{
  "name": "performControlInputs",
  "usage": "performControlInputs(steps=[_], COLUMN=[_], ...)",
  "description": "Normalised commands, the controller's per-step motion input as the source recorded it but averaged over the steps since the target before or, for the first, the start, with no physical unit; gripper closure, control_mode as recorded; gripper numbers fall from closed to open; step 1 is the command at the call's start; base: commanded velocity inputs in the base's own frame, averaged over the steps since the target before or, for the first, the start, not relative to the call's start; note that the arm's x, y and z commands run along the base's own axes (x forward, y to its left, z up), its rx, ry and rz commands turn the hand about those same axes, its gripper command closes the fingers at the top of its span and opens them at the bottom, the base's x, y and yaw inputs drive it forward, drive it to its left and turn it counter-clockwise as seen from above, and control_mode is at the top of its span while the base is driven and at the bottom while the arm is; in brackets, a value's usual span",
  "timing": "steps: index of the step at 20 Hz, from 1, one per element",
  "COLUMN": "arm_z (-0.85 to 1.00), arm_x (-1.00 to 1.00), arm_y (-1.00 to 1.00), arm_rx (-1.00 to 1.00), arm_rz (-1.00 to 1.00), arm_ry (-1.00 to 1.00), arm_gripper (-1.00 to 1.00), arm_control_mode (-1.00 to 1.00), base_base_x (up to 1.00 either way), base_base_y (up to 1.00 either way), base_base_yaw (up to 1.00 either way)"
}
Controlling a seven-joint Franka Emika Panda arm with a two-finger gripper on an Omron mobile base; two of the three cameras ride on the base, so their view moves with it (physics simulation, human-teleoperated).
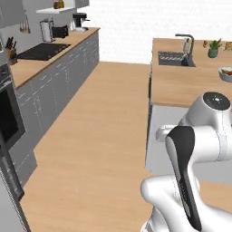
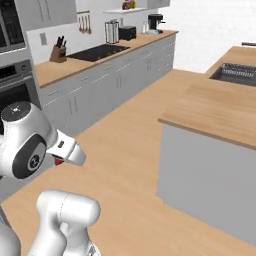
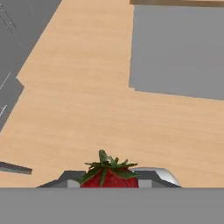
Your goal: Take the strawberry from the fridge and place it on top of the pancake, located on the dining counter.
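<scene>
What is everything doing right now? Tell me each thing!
strawberry: held in the hand, leafy top showing, above the floor.
hand: shut on the strawberry.
island counter: nothing put on its near end.
sink: tap upright, no water seen.
oven: door closed.

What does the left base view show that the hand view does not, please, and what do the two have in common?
Left base view alone: the dining counter's light-wood top with its dark sink and tall tap, plus the black hob on the far worktop. Hand view alone: the strawberry, red with a green cap, in the shut end effector. Shared: the wooden floor and the counter's grey base.
</scene>
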Motion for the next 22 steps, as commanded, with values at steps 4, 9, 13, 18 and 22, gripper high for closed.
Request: performControlInputs(steps=[4,9,13,18,22], arm_z=[0.0,0.0,0.0,0.0,0.0], arm_x=[0.0,0.0,0.0,0.0,0.0], arm_y=[0.0,0.0,0.0,0.0,0.0], arm_rx=[0.0,0.0,0.0,0.0,0.0], arm_rz=[0.0,0.0,0.0,0.0,0.0], arm_ry=[0.0,0.0,0.0,0.0,0.0], arm_gripper=[1.0,1.0,1.0,1.0,1.0], arm_control_mode=[1.0,1.0,1.0,1.0,1.0], base_base_x=[0.23,0.03,0.01,0.32,0.22], base_base_y=[-1.0,-1.0,-1.0,-1.0,-1.0], base_base_yaw=[-0.38,-0.37,-0.34,-0.15,0.0])
